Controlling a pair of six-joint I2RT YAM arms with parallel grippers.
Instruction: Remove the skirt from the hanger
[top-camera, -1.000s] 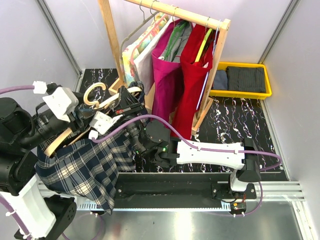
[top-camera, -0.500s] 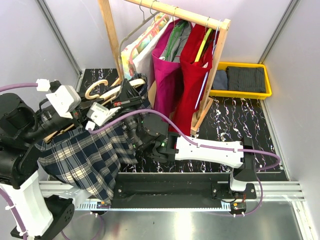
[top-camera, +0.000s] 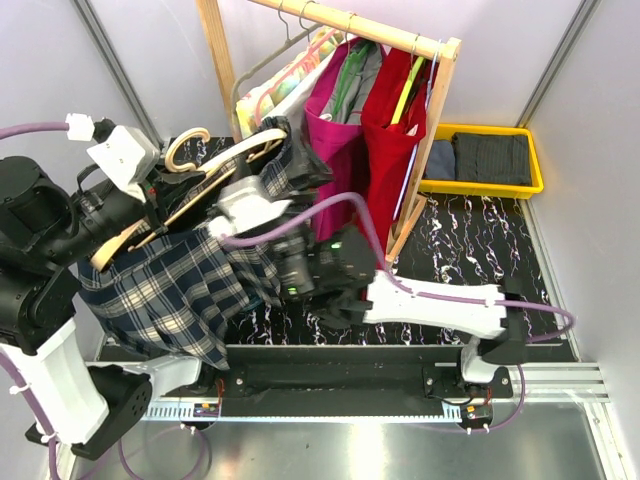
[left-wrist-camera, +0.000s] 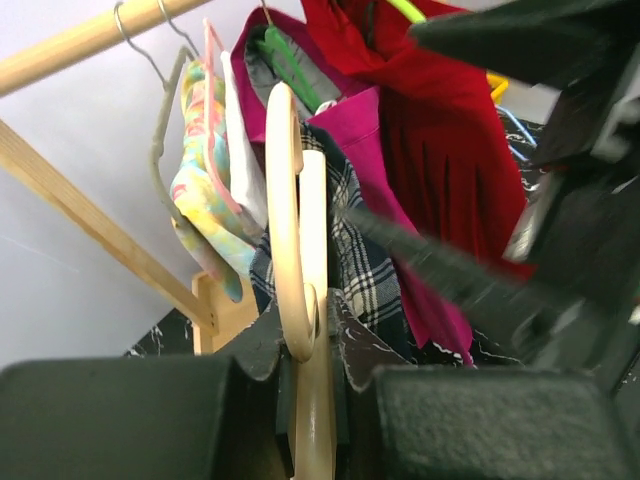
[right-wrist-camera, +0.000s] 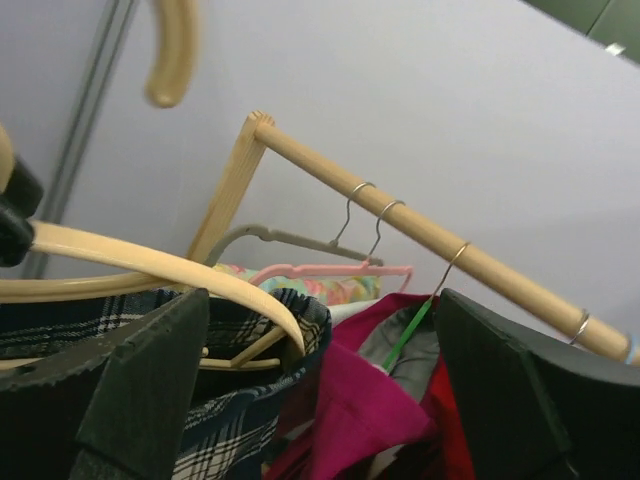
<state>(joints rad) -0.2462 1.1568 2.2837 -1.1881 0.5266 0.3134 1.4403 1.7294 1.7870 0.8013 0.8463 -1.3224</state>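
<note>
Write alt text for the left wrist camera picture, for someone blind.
The left gripper clamps a wooden hanger, seen close up. Behind it are a plaid skirt and red, pink and floral clothes hanging from a wooden rail.

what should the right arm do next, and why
Probably close the right claw on the skirt just below the hanger tip. Its jaws stand open with the plaid cloth and that tip between them. The left claw is shut on the hanger, and the skirt hangs on it with nothing gripping it yet.
</note>
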